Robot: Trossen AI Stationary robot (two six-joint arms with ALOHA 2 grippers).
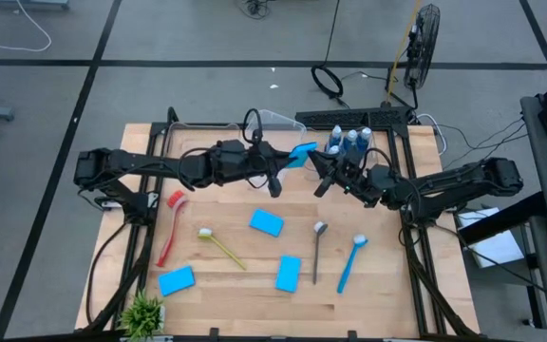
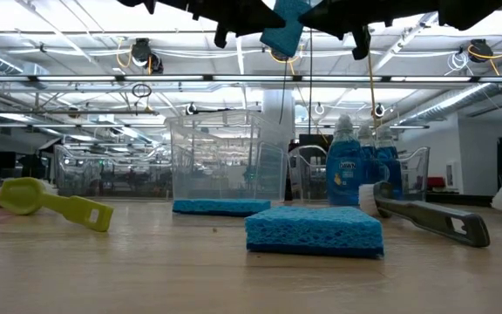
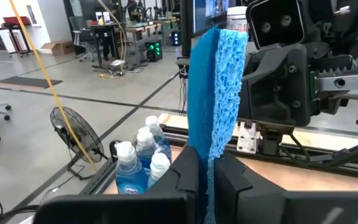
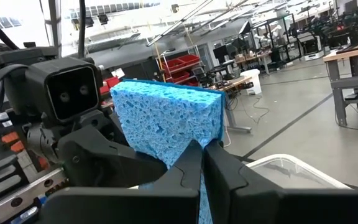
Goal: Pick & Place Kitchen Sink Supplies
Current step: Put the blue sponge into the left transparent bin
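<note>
A coarse, open-pored blue foam sponge (image 3: pixel 213 106) hangs pinched between matt black plastic fingers (image 4: pixel 185 177), its cut edge ragged and dull. Below it, more sponges (image 2: pixel 314 231) of the same rough foam lie on the pale wooden table (image 1: pixel 245 285), whose boards look smooth and faintly satin. Behind the nearest sponge stand glossy blue plastic bottles (image 2: pixel 343 170) with paper labels, beside clear, shiny plastic bins (image 2: pixel 220 161). A grey brush (image 1: pixel 318 249) of dull plastic rests near a smooth yellow plastic brush (image 2: pixel 50 202).
</note>
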